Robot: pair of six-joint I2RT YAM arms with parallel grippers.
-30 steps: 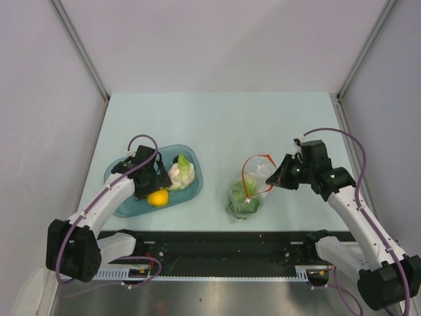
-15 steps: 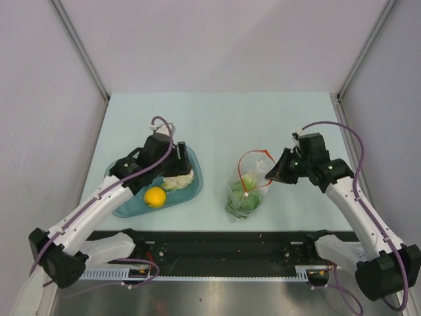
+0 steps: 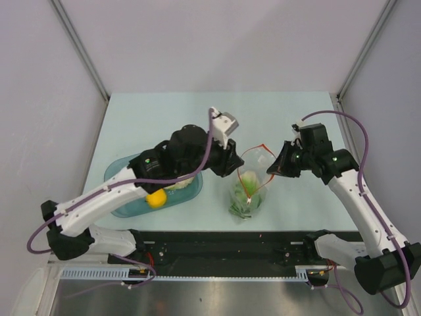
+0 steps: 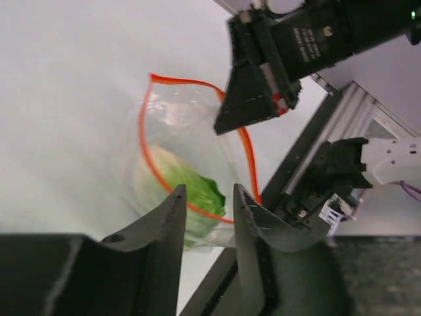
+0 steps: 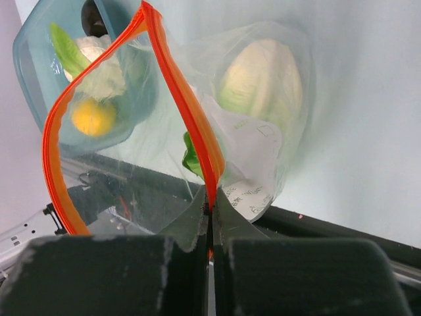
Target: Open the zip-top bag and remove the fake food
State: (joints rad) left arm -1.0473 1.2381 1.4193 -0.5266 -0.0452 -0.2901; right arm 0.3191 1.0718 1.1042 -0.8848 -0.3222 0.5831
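Right end effector [image 5: 210, 201] clamped on zip-top bag [image 3: 248, 187], left end effector [image 4: 209, 194] parted beside it, pale table [image 3: 217, 112], grey walls [image 3: 217, 39]

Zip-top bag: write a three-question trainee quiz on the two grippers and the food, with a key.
1. True or false: the right gripper is shut on the red-orange strip of the zip-top bag.
2. Pick one. The left gripper is: A) open and empty, B) shut on the bag, C) out of every view.
3. Fill the blank: the yellow fruit lies in the teal ____.

Key:
1. True.
2. A.
3. tray.
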